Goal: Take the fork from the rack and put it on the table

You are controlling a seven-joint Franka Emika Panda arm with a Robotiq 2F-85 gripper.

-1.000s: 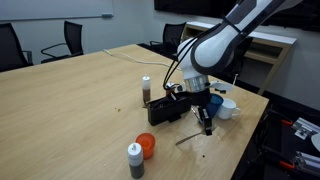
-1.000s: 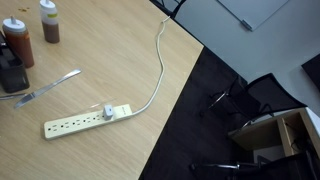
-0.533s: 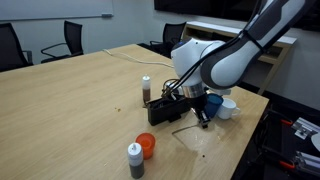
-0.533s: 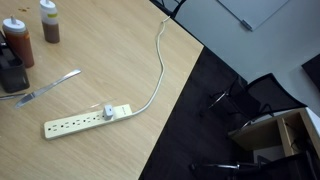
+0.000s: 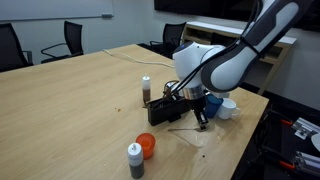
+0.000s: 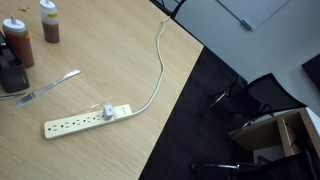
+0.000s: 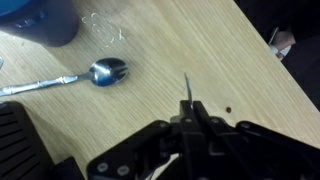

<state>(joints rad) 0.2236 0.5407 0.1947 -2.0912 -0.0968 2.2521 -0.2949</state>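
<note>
One big light-wood table carries everything. Panda arm bends down over one corner of it. Black rack sits under the arm, low and box-shaped. White power strip lies flat near the table edge, with its cable running off across the top. Blue cup and white cup stand just past the rack, and a brown bottle stands on its other side. Spoon is out of the rack, flat on the table just beside it, head toward the blue cup. In wrist view the head looks rounded, spoon-like. Gripper hovers over bare wood near the spoon, not touching it. Its fingers are pressed together with a thin metal utensil between them.
</note>
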